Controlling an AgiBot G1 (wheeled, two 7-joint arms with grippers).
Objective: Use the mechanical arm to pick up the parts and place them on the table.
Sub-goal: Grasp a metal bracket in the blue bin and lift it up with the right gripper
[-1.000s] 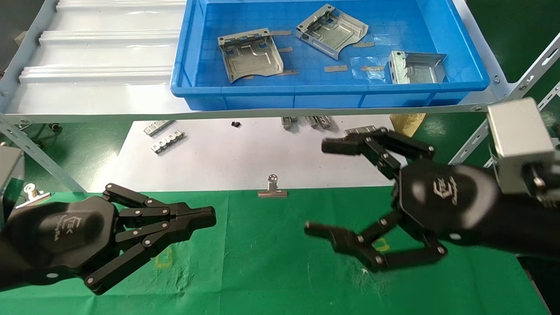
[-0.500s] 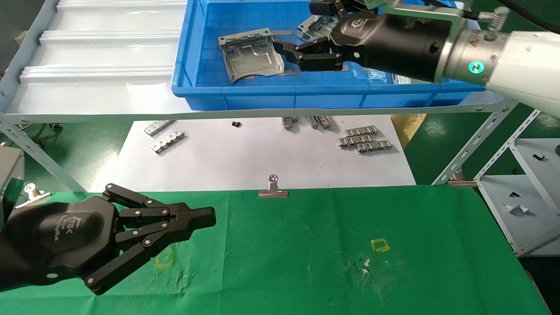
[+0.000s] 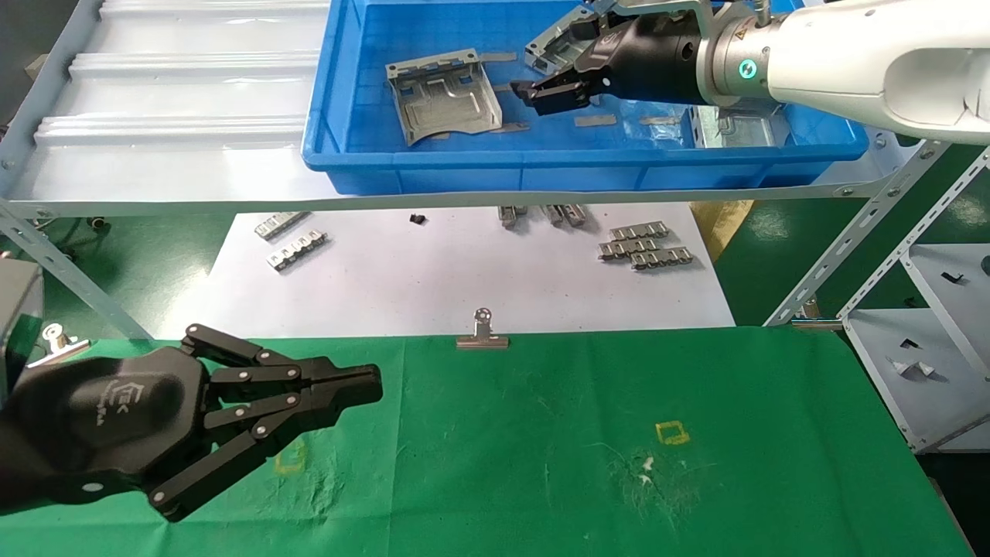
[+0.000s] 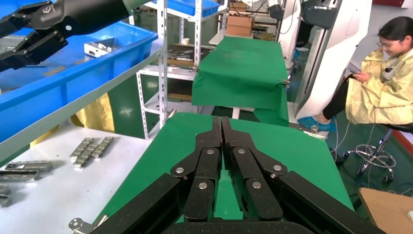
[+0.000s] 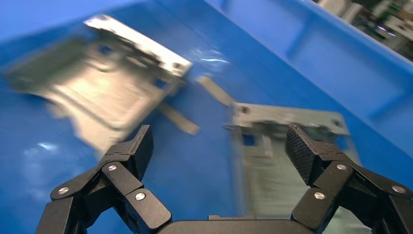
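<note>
Three parts (image 3: pixel 442 94) are seen in the blue bin (image 3: pixel 464 166). The right gripper (image 3: pixel 558 73) is held spread above the middle one; the left gripper (image 3: pixel 370 384) is parked, fingers pressed together, over the table (image 3: pixel 541 433)

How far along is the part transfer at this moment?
Nothing is placed yet: the green table holds no parts, and all three parts sit in the blue bin. The right gripper, open, hovers over the middle one. The left gripper is parked, shut.
</note>
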